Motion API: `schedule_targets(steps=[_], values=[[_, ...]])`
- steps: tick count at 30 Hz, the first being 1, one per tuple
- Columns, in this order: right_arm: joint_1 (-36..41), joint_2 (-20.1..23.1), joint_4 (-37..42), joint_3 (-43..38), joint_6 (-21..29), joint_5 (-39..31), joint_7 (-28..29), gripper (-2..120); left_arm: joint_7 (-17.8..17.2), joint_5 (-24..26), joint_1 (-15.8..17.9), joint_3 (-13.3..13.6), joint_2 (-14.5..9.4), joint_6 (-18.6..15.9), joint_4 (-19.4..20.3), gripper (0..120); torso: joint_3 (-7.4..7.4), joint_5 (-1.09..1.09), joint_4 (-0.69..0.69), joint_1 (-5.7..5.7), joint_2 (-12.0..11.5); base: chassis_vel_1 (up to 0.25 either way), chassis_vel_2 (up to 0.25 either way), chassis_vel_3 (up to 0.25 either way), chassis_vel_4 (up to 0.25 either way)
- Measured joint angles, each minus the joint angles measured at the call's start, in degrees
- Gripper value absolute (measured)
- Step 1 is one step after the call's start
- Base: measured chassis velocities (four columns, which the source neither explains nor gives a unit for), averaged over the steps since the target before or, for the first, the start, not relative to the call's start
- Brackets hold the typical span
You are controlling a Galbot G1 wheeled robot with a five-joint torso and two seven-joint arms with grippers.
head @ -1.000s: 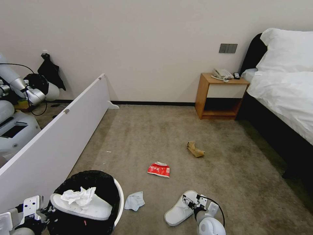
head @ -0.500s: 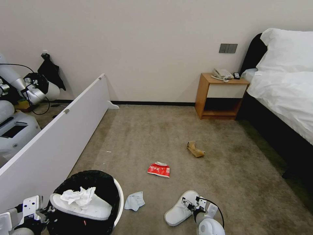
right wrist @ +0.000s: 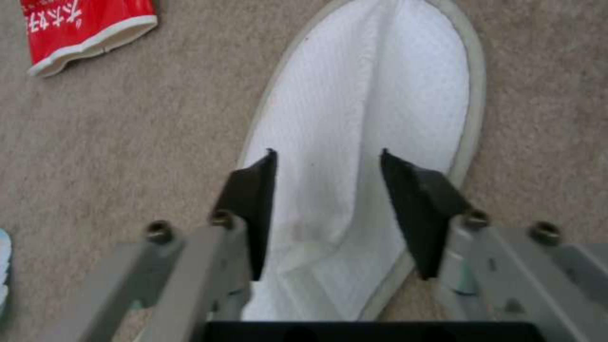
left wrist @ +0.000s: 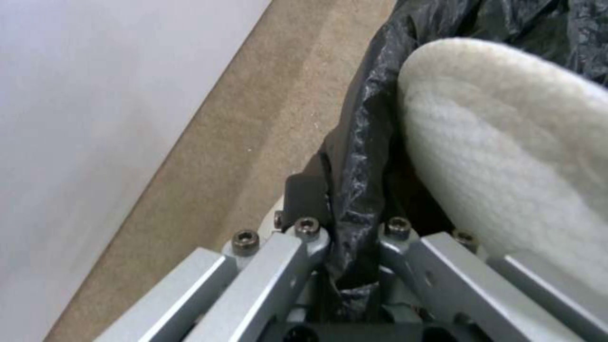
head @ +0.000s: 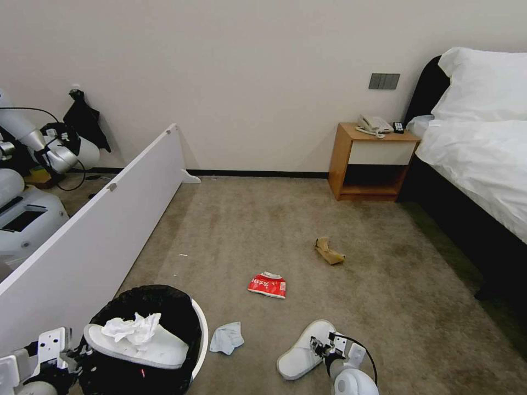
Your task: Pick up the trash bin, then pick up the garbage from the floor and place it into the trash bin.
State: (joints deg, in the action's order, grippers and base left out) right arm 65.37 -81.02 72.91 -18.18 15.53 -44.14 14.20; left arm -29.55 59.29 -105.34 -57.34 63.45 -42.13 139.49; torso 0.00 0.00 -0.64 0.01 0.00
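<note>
The left hand is pinched on the crinkly black bag at the rim of the round white trash bin, which holds one fuzzy white slipper topped with a crumpled tissue, a long white board close on its left. The right hand, fingers half open, is closing on the second slipper lying flat on the floor. A red snack packet, a pale tissue and a crumpled brown paper bag dot the short-pile beige carpet, with a wooden nightstand and white bed beyond.
</note>
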Motion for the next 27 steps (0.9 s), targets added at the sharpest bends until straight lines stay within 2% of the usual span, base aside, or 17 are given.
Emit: schedule_targets(steps=[1, 3, 4, 6, 7, 10, 12, 23, 27], values=[[0.0, 0.0, 0.0, 0.0, 0.0, 0.0, 0.0, 40, 0.0, 0.0, 0.0, 0.0, 0.0, 0.0, 0.0, 2, 0.00, 0.00, 0.00, 0.00, 0.0, 0.000, 0.000, 0.000, 0.000], [0.0, 0.1, 0.0, 0.0, 0.0, 0.0, 0.0, 32, 0.0, 0.0, 0.1, 0.1, 0.0, 0.0, 0.0, 2, 0.00, 0.00, 0.00, 0.00, 0.0, 0.000, 0.000, 0.000, 0.000], [0.0, 0.2, 0.1, 0.0, 0.1, 0.0, 0.0, 23, 0.0, 0.0, 0.1, 0.1, 0.0, 0.0, -0.1, 2, 0.00, 0.00, 0.00, 0.00, 0.0, 0.000, 0.000, 0.000, 0.000], [0.0, 0.2, 0.1, 0.1, 0.1, 0.0, 0.0, 20, 0.0, 0.0, 0.1, 0.1, 0.0, 0.0, -0.1, 2, 0.00, 0.00, 0.00, 0.00, 0.0, 0.000, 0.000, 0.000, 0.000], [0.0, 0.2, 0.1, 0.1, 0.2, 0.0, 0.0, 12, 0.0, 0.0, 0.1, 0.1, 0.0, 0.0, -0.1, 2, 0.00, 0.00, 0.00, 0.00, 0.0, 0.000, 0.000, 0.000, 0.000], [0.0, 0.3, 0.1, 0.1, 0.2, 0.0, 0.0, 7, 0.0, 0.0, 0.1, 0.2, 0.0, 0.0, -0.1, 2, 0.00, 0.00, 0.00, 0.00, 0.0, 0.000, 0.000, 0.000, 0.000], [-0.1, 0.3, -0.1, 0.1, 0.3, 0.0, -0.1, 0, 0.0, 0.0, 0.2, 0.3, 0.0, 0.0, -0.1, 2, 0.00, 0.00, 0.00, 0.00, 0.0, 0.000, 0.000, 0.000, 0.000], [-0.6, 0.1, -1.0, 0.0, 0.3, -0.3, -0.4, 0, 0.0, 0.2, 0.3, 0.2, -0.2, 0.0, -0.3, 2, 0.00, 0.00, 0.00, 0.00, 0.0, 0.000, 0.000, 0.000, 0.000], [0.5, 0.9, 1.3, -0.8, 0.3, -0.3, -0.4, 0, 0.0, 0.4, 0.2, 0.2, -0.3, 0.0, -0.3, 2, 0.00, 0.00, 0.00, 0.00, 0.0, 0.000, 0.000, 0.000, 0.000]])
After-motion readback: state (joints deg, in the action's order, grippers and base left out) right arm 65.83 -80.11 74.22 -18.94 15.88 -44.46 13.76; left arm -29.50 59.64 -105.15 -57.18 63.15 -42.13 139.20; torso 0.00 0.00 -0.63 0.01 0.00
